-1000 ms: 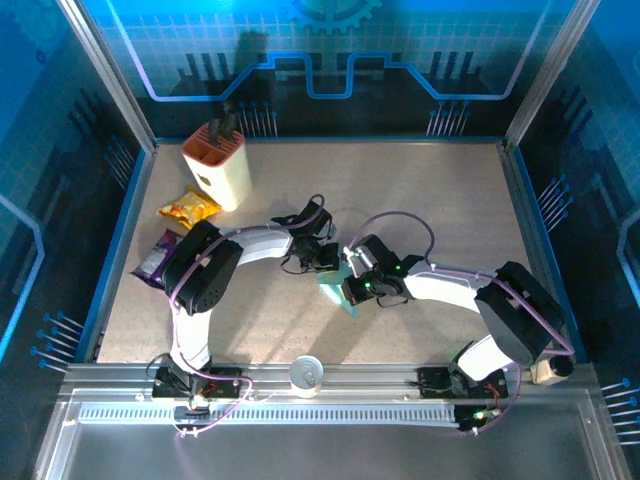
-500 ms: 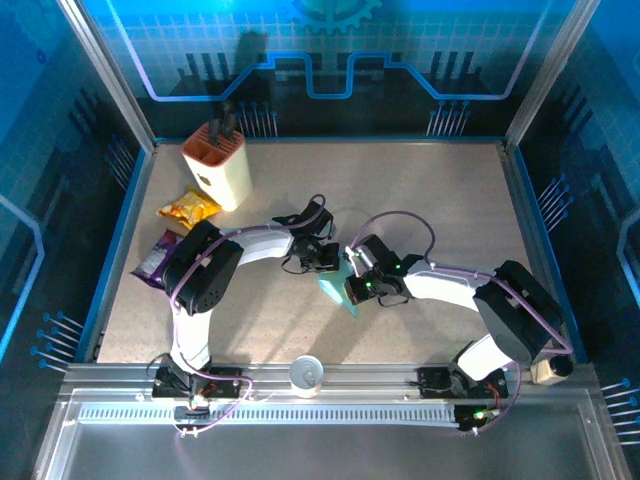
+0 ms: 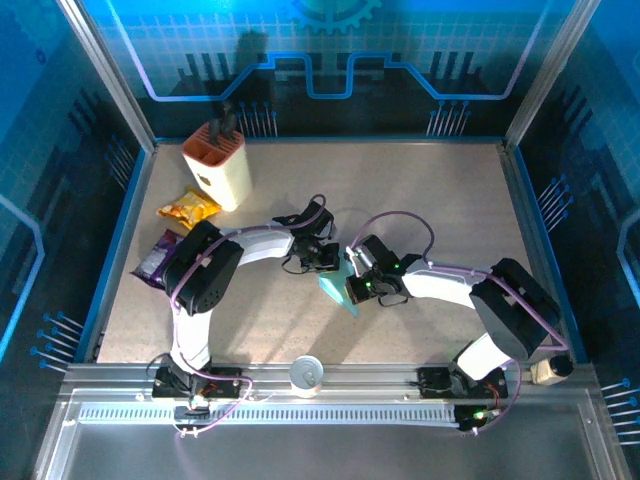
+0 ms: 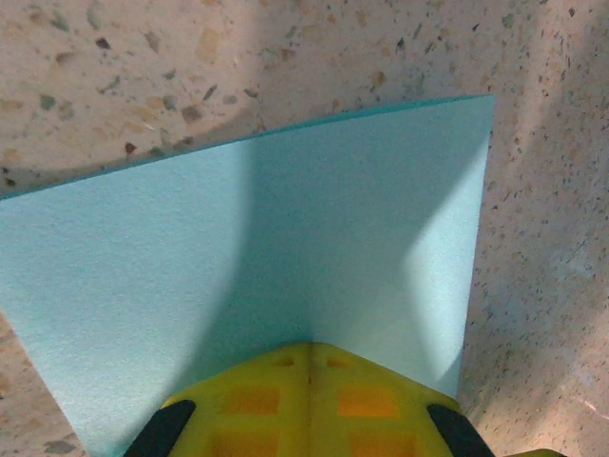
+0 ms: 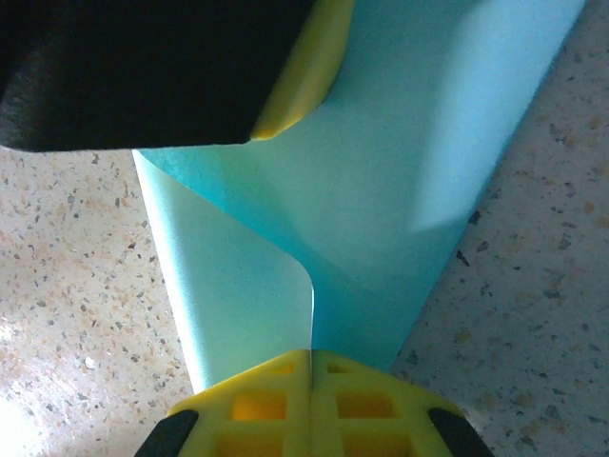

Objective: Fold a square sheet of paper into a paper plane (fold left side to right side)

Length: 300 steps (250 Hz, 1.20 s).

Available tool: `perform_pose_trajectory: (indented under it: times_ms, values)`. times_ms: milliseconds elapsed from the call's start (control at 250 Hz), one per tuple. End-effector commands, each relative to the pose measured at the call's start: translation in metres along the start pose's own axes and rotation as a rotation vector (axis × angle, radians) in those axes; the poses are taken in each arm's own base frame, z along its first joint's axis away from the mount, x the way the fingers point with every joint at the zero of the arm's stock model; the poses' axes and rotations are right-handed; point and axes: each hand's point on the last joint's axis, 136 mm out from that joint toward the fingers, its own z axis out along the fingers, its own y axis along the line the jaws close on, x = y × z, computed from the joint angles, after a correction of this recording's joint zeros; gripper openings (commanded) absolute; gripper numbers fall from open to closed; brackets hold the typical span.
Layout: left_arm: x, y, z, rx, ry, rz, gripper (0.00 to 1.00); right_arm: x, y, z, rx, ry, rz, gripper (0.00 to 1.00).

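Observation:
The square sheet of paper (image 3: pixel 338 293) is light blue and lies mid-table between the two grippers. In the left wrist view it (image 4: pixel 285 238) lies flat under my left gripper (image 4: pixel 306 350), whose yellow fingers are shut with their tips pressed down on it. My right gripper (image 5: pixel 311 357) is shut on a raised flap of the paper (image 5: pixel 238 286), which curls up from the flat part (image 5: pixel 400 190) into the seam between the fingers. The left gripper's finger (image 5: pixel 300 81) shows at the top of the right wrist view. From above, the left gripper (image 3: pixel 328 258) and right gripper (image 3: pixel 350 285) stand close together.
A cream knife block (image 3: pixel 217 168) stands at the back left. A yellow snack packet (image 3: pixel 188 208) and a purple snack packet (image 3: pixel 157 258) lie by the left wall. A white round object (image 3: pixel 307 374) sits at the near edge.
The right arm has edged slightly to the left. The paper and the left gripper look unmoved.

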Motion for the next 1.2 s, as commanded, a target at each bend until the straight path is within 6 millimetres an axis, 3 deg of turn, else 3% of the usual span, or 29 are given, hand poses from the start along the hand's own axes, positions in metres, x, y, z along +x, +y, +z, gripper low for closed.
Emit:
perform_pose_trajectory:
  times_ms: [0,759,1111,1195]
  values:
    - [0.02,0.028,0.016,-0.11,0.068,-0.001,0.0,-0.01,-0.004,0.0,0.01,-0.013,0.027,0.06]
    - [0.021,0.028,0.016,-0.111,0.068,-0.003,0.0,-0.011,-0.005,0.004,0.02,0.004,0.014,0.07]
    - [0.019,0.026,0.014,-0.102,0.057,-0.002,0.0,0.012,-0.012,0.012,0.024,0.064,0.042,0.08]
    - [0.015,0.021,0.012,-0.085,0.045,-0.002,0.05,0.018,-0.015,0.014,0.032,0.078,0.048,0.09]
